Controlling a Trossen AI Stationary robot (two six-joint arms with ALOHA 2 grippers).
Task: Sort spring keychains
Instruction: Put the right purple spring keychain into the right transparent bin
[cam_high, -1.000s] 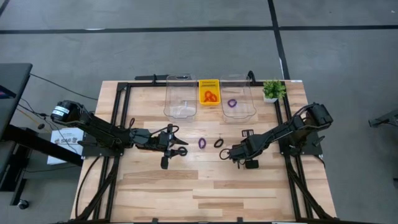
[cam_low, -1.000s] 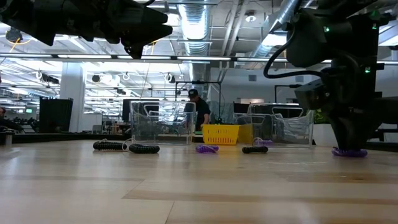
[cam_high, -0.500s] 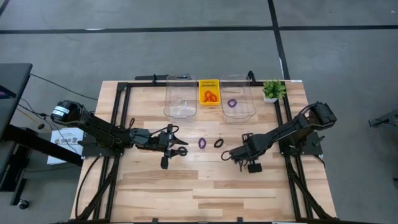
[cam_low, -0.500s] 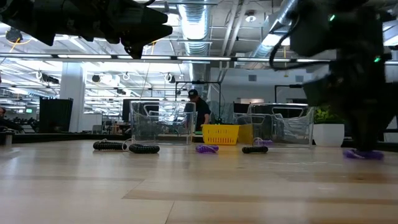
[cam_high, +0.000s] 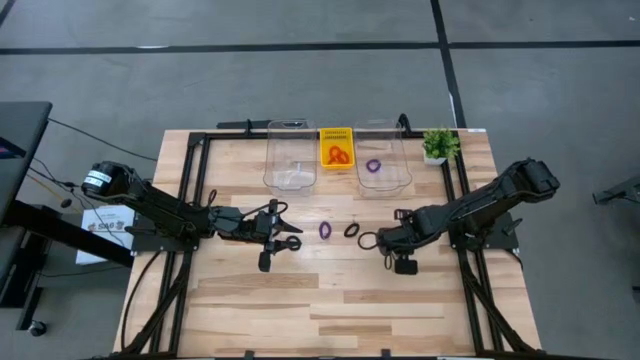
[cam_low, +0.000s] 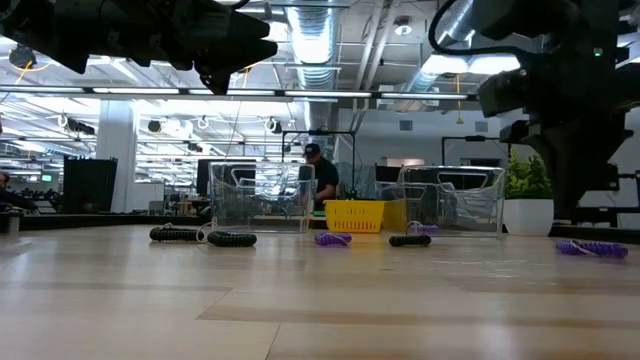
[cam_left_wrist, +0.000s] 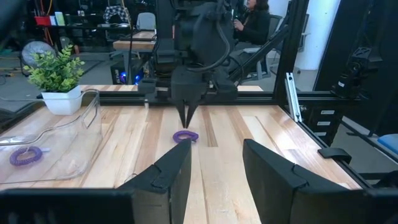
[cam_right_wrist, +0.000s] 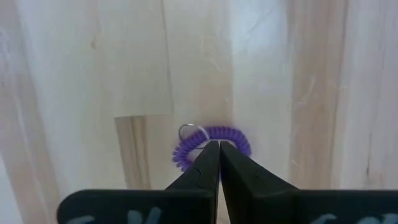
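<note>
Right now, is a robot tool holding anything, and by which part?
No: the right tool is shut above the purple keychain, which lies on the table. The left tool holds nothing.

Left wrist view. The left gripper shows its two dark fingers set apart over the wooden table. Farther across, the right gripper points straight down, its tips pressed together above a purple spring keychain lying on the wood. A second purple keychain rests inside a clear plastic bin. A small potted plant stands behind that bin. A seated person is visible beyond the table.
</note>
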